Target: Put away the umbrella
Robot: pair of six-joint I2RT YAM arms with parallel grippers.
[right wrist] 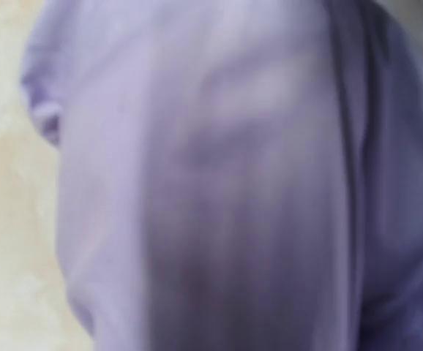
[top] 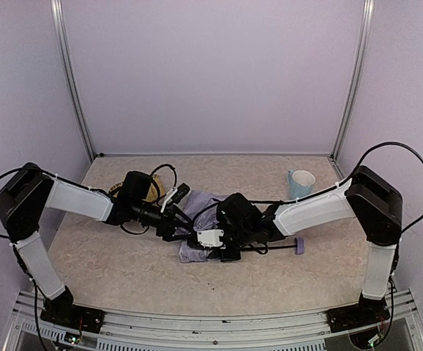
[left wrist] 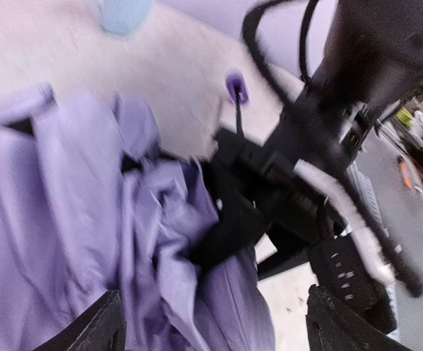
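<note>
- Left gripper: fingers spread wide apart, clamping nothing; rumpled folds of the umbrella just ahead of the tips and partly between them.
- Right gripper: lowered onto the near part of the fabric heap, opposite the left fingers. Own fingers out of sight in the right wrist view, covered by the wrist in the top view, and blurred in the left wrist view. Open or closed: cannot tell.
- Umbrella canopy: pale lavender, collapsed into a loose, crumpled heap on the table, between the two sets of fingers and touching the right gripper. Out of focus, and filling nearly all of the right wrist view.
- Thin black shaft: flat on the table, running from beneath the right gripper, away from the left fingers.
- Small lavender block handle: at the outer end of the shaft, to the right of the right wrist and nearer the front, well apart from both sets of fingers.
- Dark patches among the folds, left of the left fingers' centre line; too blurred to identify.
- Light blue mug: upright, well beyond the right fingers, apart from the umbrella.
- Straw-coloured tray: mostly hidden behind the left wrist, to the rear of the left fingers.
</note>
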